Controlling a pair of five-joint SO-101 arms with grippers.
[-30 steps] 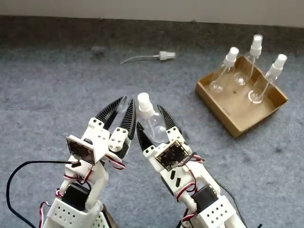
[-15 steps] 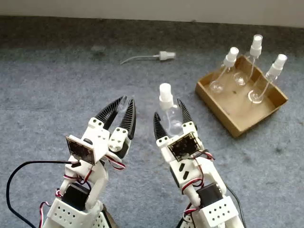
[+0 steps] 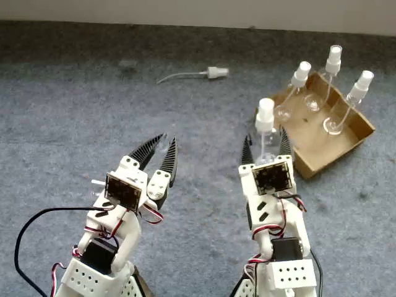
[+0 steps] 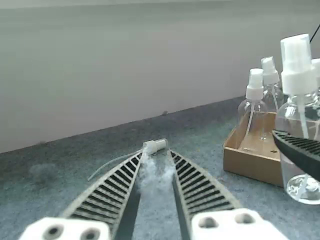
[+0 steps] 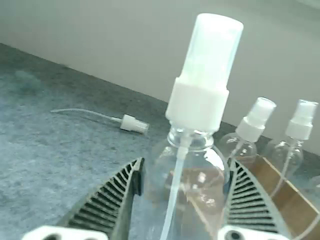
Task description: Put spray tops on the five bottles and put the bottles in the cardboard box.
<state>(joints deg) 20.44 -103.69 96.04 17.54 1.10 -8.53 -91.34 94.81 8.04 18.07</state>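
1. Grey, felt-like table (image 3: 62,111) with a pale wall behind. The box (image 3: 337,158) serves as landmark.
2. Inside the box: three bottles (image 3: 301,74), upright, tops fitted.
3. Right tool (image 3: 265,137): closed around the belly of a fourth bottle (image 5: 195,170). This one is upright with its top fitted, just beside the box's near-left corner and not yet inside.
4. Left tool (image 3: 167,139): jaws parted in a narrow V, holding nothing, well apart from the box on its left.
5. Loose spray top (image 3: 213,73): lying on the table left of the box and farther back. Its thin tube (image 3: 179,77) trails away from the box.
6. Handling, judged: the bottle looks clear, thin-walled and empty, so it is likely light, smooth and slippery. A hard squeeze may dent it. The belly is the best hold, since a fitted top could pull off.
7. Handling, judged: the spray top looks tiny and light, and its tube bendy. Take it by the collar, never the tube.
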